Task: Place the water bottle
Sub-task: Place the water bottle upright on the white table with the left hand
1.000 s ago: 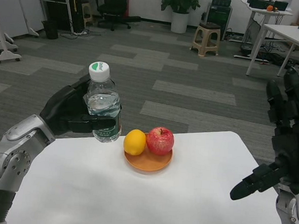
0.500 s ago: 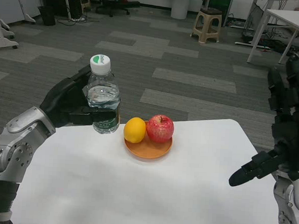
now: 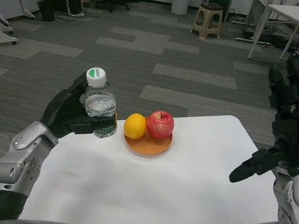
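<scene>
Your left hand (image 3: 70, 116) grips the clear plastic water bottle with the white cap and green label (image 3: 100, 106), its black fingers (image 3: 93, 123) wrapped around the lower body of the bottle from the left side and front. The bottle stands upright at the far left part of the white tabletop (image 3: 150, 188), close to the far edge; you cannot tell from this view whether its base is touching the surface or sitting just above it. Just to the right of the bottle sits a shallow round orange plate (image 3: 148, 145), and on it a yellow-orange round fruit (image 3: 135, 126) on the left and a red apple (image 3: 160, 125) on the right, the two touching each other. The bottle is just beside the yellow fruit, with a narrow gap between them. Your right hand (image 3: 283, 130) is raised at the right edge of the tabletop, well apart from the plate, holding nothing, its fingers spread, most pointing upward and one reaching out low toward the left. Beyond the tabletop lies grey patterned carpet (image 3: 182, 73), with a beige stool (image 3: 206, 21) standing far back.
</scene>
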Robot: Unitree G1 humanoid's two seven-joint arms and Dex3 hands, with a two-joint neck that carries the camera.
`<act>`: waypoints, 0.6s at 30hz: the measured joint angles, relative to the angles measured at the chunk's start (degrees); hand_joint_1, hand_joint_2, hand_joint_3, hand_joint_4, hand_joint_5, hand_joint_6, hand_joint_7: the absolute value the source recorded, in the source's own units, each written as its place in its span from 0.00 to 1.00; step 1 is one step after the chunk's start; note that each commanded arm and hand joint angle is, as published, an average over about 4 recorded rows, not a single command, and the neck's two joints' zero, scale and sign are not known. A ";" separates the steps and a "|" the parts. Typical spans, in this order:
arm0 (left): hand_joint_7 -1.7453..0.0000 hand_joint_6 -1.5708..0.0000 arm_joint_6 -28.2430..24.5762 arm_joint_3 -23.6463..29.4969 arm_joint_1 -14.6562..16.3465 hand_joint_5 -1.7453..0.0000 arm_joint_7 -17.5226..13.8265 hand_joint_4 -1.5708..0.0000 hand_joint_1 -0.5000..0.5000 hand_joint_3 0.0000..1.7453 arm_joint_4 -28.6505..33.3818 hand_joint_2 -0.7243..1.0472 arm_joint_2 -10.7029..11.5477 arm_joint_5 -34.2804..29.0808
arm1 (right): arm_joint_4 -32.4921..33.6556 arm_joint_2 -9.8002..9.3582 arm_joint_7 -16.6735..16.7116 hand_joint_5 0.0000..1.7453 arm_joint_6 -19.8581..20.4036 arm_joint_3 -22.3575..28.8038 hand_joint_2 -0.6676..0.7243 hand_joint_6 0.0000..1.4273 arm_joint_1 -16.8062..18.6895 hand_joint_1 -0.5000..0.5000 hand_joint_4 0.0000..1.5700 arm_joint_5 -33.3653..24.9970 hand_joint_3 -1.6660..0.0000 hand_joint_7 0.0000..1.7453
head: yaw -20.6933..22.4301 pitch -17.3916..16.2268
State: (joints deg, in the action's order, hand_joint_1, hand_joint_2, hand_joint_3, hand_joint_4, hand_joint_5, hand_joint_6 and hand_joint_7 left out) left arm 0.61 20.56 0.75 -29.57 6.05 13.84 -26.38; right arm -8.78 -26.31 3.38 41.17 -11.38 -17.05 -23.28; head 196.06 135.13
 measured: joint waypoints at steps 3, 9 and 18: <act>0.04 0.75 8.09 -1.67 1.41 0.00 1.18 0.86 0.61 0.20 -5.47 0.98 -0.23 0.21 | -0.24 0.00 0.01 0.00 0.00 -0.07 0.82 0.00 -0.06 0.17 0.00 0.00 1.00 0.00 | 0.34 -0.18; 0.04 0.73 17.92 -3.39 4.32 0.00 3.13 0.86 0.60 0.20 -12.31 0.99 -0.12 0.24 | -0.82 -0.04 0.08 0.00 0.00 -0.70 0.82 0.00 -0.72 0.17 0.00 -0.01 1.00 0.00 | 0.85 -0.45; 0.04 0.72 28.92 -8.25 6.34 0.00 4.98 0.86 0.58 0.19 -22.75 1.00 0.64 0.94 | -2.04 -0.06 0.17 0.00 0.00 -1.68 0.82 0.00 -1.02 0.17 0.00 -0.01 1.00 0.00 | 1.90 -1.40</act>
State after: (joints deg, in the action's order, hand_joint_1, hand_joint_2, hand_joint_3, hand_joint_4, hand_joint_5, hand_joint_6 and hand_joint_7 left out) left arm 29.54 12.31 7.08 -24.59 -16.70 14.47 -25.43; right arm -10.82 -26.36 3.56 41.17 -13.06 -18.07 -23.29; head 197.96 133.73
